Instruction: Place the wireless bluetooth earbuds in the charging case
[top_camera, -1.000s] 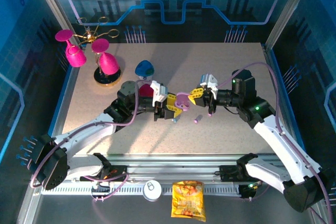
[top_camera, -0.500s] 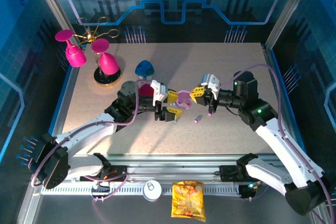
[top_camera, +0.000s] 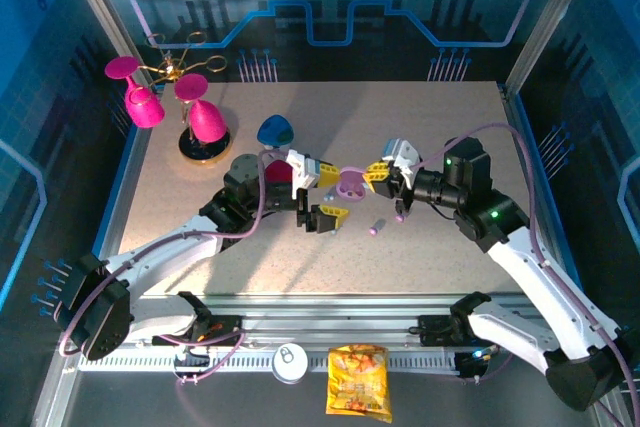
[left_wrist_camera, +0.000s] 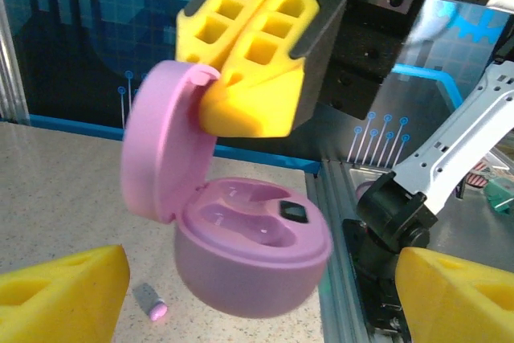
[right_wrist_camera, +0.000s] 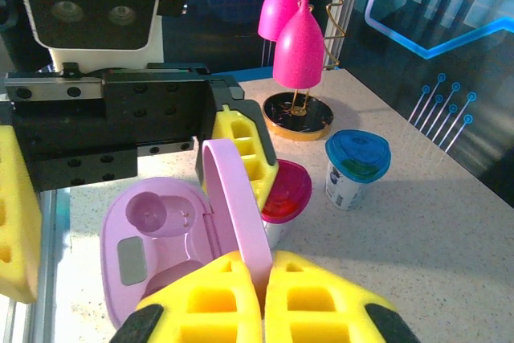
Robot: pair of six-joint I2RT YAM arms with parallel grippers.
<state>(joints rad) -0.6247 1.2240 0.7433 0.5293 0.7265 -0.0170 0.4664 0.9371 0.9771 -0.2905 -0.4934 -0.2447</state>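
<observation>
Spread wide, the left tool [top_camera: 330, 195] has released the pinkish-purple pebble-shaped plastic charging case [left_wrist_camera: 249, 247], leaving the right tool [top_camera: 376, 175] pinching its open lid, likely opening to grip that case again.

I see left arm [top_camera: 170, 247], right arm [top_camera: 530, 267] reaching inward, tips facing — left fingers [left_wrist_camera: 64, 291] spread wide, right fingers [left_wrist_camera: 249, 62] pinched shut.
</observation>
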